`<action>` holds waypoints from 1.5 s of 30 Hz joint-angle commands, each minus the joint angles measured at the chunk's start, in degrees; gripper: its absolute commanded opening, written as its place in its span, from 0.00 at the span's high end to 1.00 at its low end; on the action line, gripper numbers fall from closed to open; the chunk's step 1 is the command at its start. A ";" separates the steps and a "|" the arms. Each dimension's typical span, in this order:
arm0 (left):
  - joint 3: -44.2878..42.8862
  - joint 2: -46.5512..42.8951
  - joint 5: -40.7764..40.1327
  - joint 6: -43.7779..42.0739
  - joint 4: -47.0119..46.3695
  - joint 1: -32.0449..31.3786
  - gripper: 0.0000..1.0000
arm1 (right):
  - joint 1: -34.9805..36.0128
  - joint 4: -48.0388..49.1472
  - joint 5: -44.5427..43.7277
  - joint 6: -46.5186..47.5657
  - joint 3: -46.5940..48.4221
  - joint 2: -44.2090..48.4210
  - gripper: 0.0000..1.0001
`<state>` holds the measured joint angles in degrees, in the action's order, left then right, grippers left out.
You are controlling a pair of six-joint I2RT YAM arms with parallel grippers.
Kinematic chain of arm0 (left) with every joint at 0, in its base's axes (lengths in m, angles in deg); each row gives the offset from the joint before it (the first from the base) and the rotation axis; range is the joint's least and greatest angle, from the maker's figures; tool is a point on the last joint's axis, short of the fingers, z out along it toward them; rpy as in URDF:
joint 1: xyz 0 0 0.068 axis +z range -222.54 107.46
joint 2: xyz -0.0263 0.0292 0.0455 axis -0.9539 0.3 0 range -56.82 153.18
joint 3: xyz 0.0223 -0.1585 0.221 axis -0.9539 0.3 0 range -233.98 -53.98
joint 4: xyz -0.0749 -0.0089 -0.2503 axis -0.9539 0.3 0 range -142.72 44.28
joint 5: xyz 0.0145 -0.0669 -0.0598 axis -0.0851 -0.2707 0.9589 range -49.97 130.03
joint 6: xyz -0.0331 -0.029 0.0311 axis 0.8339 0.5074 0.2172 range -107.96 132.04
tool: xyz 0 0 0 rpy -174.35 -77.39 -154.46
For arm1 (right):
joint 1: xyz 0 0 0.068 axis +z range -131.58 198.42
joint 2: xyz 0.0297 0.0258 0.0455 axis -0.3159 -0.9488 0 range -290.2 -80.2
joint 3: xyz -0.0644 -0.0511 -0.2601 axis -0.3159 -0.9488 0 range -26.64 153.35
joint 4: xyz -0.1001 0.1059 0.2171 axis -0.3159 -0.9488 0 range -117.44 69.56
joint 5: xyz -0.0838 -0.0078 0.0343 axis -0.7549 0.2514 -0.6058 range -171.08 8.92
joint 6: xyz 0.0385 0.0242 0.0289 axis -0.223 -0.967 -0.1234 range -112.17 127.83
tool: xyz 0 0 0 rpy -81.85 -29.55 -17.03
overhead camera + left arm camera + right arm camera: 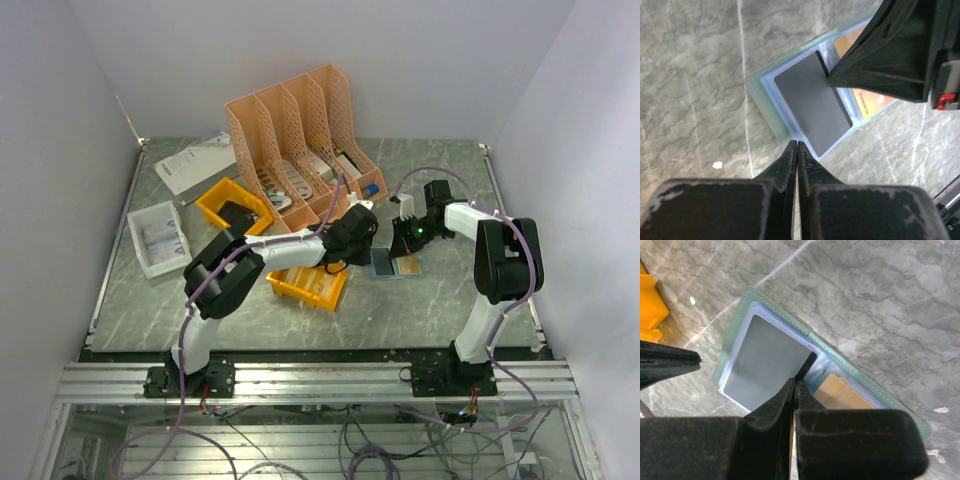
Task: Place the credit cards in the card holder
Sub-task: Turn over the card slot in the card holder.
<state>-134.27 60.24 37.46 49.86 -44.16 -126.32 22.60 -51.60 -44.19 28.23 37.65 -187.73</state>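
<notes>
Two cards show up in the card holder (735, 322) right now, so I'd call this well along but not finished.

Going left to right from the overhead cam: a yellow bin (310, 283) sits just left of the action. Then comes my left gripper (797, 145), jaws pressed together with nothing between them, hovering just off the holder's near corner and not touching it as far as I can tell.

The holder lies open flat on the table, between the two grippers. Its left page has the grey card (762, 365) lying square on it. The right page has the tan card (837, 396) partway down in a pocket.

My right gripper (795, 382) is also closed tight, with its tip right at the grey card's inner edge. It looks more like nudging than pinching.

What's left, as I see it: get the grey card fully seated, since I can't tell if it's under the plastic yet. I don't see any loose cards on the table, but stuff in the bins is too small to make out.
</notes>
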 commanded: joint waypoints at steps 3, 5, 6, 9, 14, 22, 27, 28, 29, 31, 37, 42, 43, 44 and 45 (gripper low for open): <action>-0.74 -0.11 2.61 2.47 -5.58 0.60 0.93 | 0.10 -0.25 -1.46 0.55 0.48 -1.36 0.99; -0.22 0.76 4.21 3.57 -7.23 1.05 0.93 | 0.08 -0.21 -1.46 0.48 0.56 -1.32 0.99; 0.05 1.03 4.77 3.98 -7.85 1.22 0.93 | 0.06 -0.26 -1.46 0.52 0.57 -1.33 0.99; 0.44 1.88 5.72 4.86 -8.84 1.57 0.93 | 0.12 -0.29 -1.33 0.60 0.55 -1.37 1.00; 0.42 3.23 6.44 5.28 -9.26 1.64 0.93 | 0.04 -0.31 -1.29 0.68 0.59 -1.55 0.99; 2.82 3.02 5.47 5.70 -9.55 2.13 0.93 | 0.05 -0.44 -1.19 0.69 0.74 -1.61 1.00; 2.63 3.51 5.60 5.58 -9.01 2.23 0.93 | 0.04 -0.35 -1.29 0.60 0.74 -1.62 1.00; 2.60 3.65 5.67 5.59 -9.01 2.26 0.93 | 0.04 -0.39 -1.21 0.54 0.65 -1.56 0.99; 2.60 3.74 5.86 5.66 -9.04 2.27 0.93 | 0.06 -0.32 -1.21 0.55 0.61 -1.50 0.99; 2.58 3.87 6.14 5.52 -9.35 2.27 0.93 | 0.12 -0.35 -1.28 0.52 0.65 -1.54 0.99; 1.28 4.73 6.45 5.01 -8.08 2.21 0.93 | 0.09 -0.38 -1.19 0.51 0.69 -1.54 0.99; 0.42 5.61 6.71 4.74 -6.85 2.24 0.93 | 0.04 -0.38 -1.11 0.50 0.62 -1.53 0.99; 0.46 5.64 7.03 4.73 -7.06 2.27 0.93 | 0.09 -0.37 -1.11 0.59 0.61 -1.54 0.99; 0.24 5.76 7.19 4.64 -7.05 2.24 0.93 | 0.07 -0.32 -1.05 0.59 0.65 -1.61 0.99; -0.08 5.88 7.36 4.40 -6.94 2.19 0.93 | 0.05 -0.39 -0.98 0.59 0.59 -1.63 0.99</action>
<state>-132.37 64.17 43.06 55.11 -51.42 -124.38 22.60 -51.84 -44.17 28.21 37.91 -187.92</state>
